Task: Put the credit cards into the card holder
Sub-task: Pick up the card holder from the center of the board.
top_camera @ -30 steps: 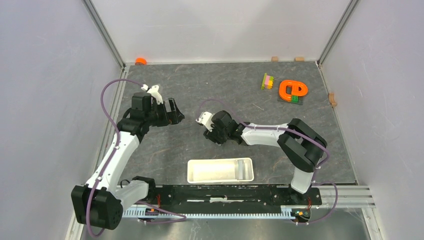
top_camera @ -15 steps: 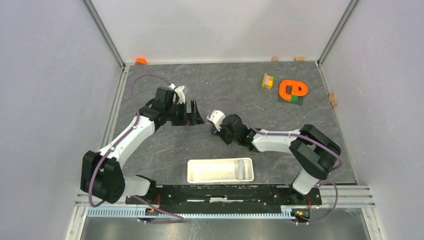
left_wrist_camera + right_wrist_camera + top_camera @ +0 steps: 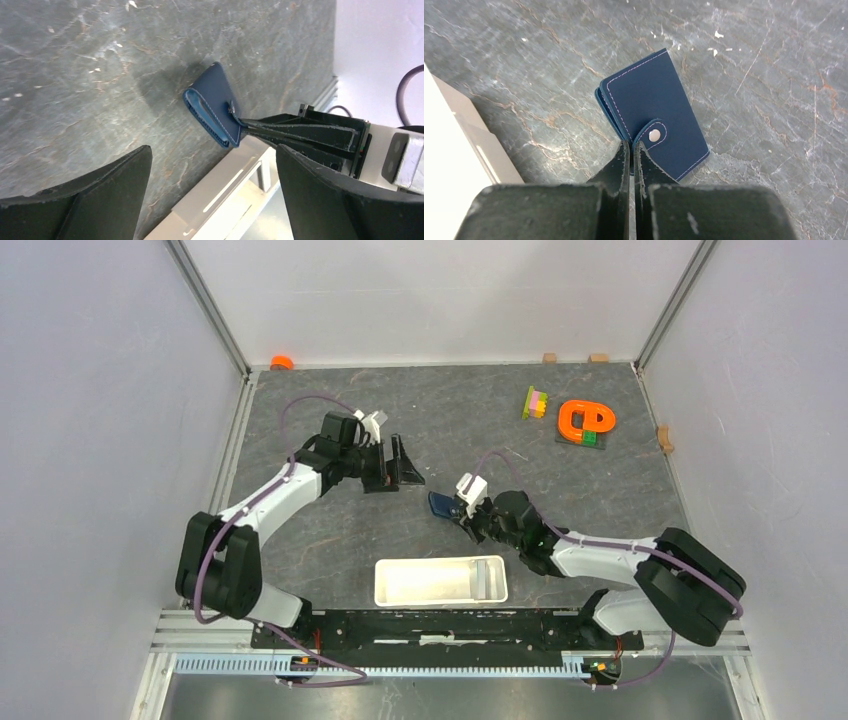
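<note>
Right tool (image 3: 631,150) pinches the closed card holder (image 3: 659,107) from 6 o'clock; left tool (image 3: 398,472) gapes wide.

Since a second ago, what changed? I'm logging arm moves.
The right gripper, shut on the wallet, moved right and nearer the arm bases. The open left gripper swung right toward the wallet. The tray stayed put.

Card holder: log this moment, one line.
card holder closed, snapped | right tool shut on it | left tool open, empty
</note>
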Controlling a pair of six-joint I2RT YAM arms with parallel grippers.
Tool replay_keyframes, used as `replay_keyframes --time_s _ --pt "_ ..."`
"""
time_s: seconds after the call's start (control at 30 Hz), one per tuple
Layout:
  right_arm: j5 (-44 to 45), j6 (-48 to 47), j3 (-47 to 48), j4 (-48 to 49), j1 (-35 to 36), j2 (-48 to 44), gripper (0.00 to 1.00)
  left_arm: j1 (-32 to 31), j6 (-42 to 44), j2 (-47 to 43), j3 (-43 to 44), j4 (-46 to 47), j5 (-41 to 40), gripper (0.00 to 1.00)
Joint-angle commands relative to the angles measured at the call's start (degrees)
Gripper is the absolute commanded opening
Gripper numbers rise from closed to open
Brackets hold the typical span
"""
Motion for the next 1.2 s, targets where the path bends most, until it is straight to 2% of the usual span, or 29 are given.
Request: replay_keyframes --time_s 0.0,0.37,0.43,0.5,0.63,0.7,0.73,0.77,0.8,0.87,0.93,1.03,1.17 --pt "-2.2 0.8 -1.6 11.2 0.2 -3.1 0.00 -0.1 -8.3 3.4 -2.2 8.5 8.5 1.00" --pt "1.4 -1.6 0.0 13.3 3.2 -1.4 0.00 -1.3 -15.6 8.5 -5.3 15.8 13.4 1.00" --pt "3.5 -2.5 0.8 13.5 4.6 -0.9 0.00 -1.9 -16.6 9.7 -5.6 16.8 14.4 0.95" --pt "5.6 -3.4 1.5 13.6 5.7 -0.4 0.00 -2.3 -17.7 11.0 -5.7 18.0 16.3 0.80" --pt "8.1 -3.7 2.2 12.8 6.6 -0.2 0.00 -2.3 -23.9 11.7 -7.9 27.0 19.7 0.29" --pt "10.0 -1.9 2.3 11.6 6.7 -0.9 0.00 -2.2 -24.7 11.3 -8.3 28.7 20.2 0.09" --pt "11.9 -0.3 2.5 10.3 6.6 -1.5 0.04 -2.2 -24.6 11.0 -8.3 29.0 20.3 0.02" --pt "13.3 0.9 3.1 8.1 6.4 -1.9 0.18 -2.1 -24.6 10.4 -8.4 29.5 20.1 0.02" --pt "13.9 2.4 4.4 5.4 5.9 -2.3 0.25 -2.1 -24.6 9.6 -8.7 30.4 19.9 0.02" --pt "12.5 6.6 6.1 0.8 4.1 -3.5 0.35 -2.0 -24.1 7.4 -8.9 31.9 19.4 0.02" --pt "6.7 11.4 6.6 -0.8 1.1 -5.3 0.49 -2.0 -22.5 4.8 -8.9 32.0 18.1 0.02" --pt "-5.4 19.2 6.5 1.8 -2.8 -6.9 0.57 -2.1 -19.7 1.2 -9.3 31.3 16.2 0.02" --pt "-18.4 31.2 5.6 9.7 -7.2 -6.6 0.57 -2.1 -16.1 -1.9 -9.1 28.5 14.1 0.02"
